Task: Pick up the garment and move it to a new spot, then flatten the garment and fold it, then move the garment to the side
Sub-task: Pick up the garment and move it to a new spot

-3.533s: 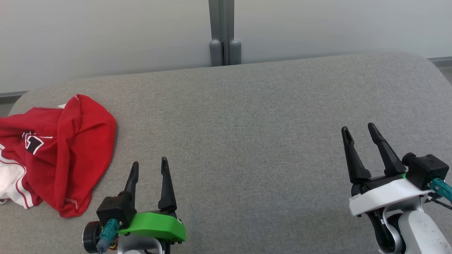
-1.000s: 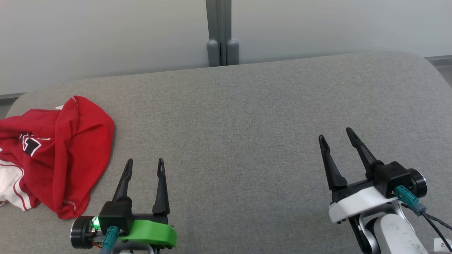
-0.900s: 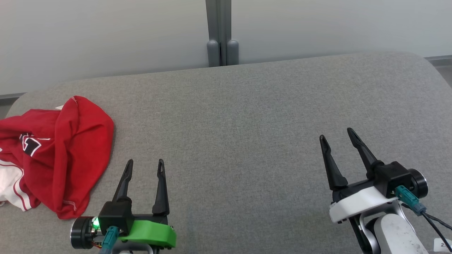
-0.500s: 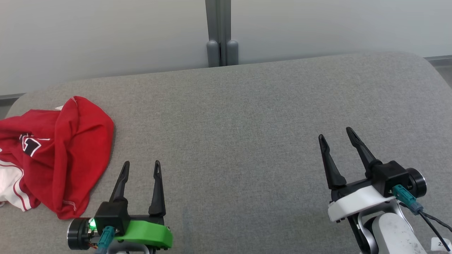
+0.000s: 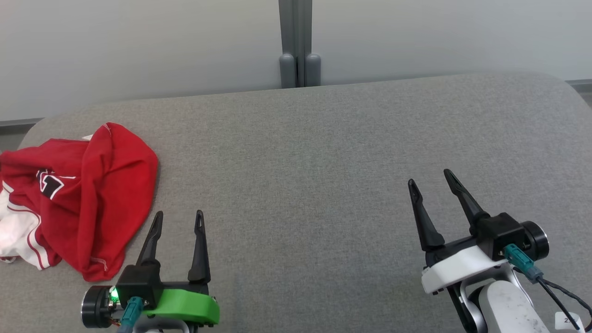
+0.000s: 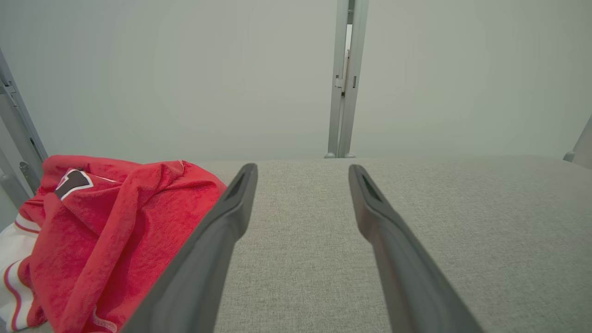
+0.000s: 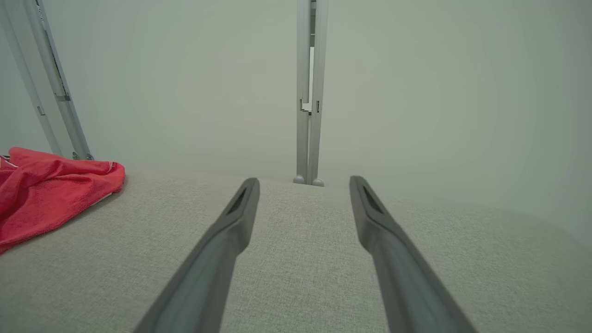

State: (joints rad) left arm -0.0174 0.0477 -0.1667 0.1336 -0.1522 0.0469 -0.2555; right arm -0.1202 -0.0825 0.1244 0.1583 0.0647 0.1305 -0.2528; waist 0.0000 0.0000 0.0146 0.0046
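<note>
Both wide open and empty: left gripper [image 5: 179, 213], right gripper [image 5: 429, 176]. Limp, light garment [image 5: 106, 185] likely pinches best at its near hem.

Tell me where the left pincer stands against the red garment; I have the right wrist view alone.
Observer: In the head view the left pincer is open just right of the garment, close to its edge, with nothing between its fingers.
Operator: Describe the part of the garment that my screen cuts off.
Observer: It lies crumpled at the left end of the gray surface, with a white, red-striped section at its left side.
Operator: Name any marking on it.
Observer: A black-and-white print shows on top, partly folded under; I cannot read it whole.
</note>
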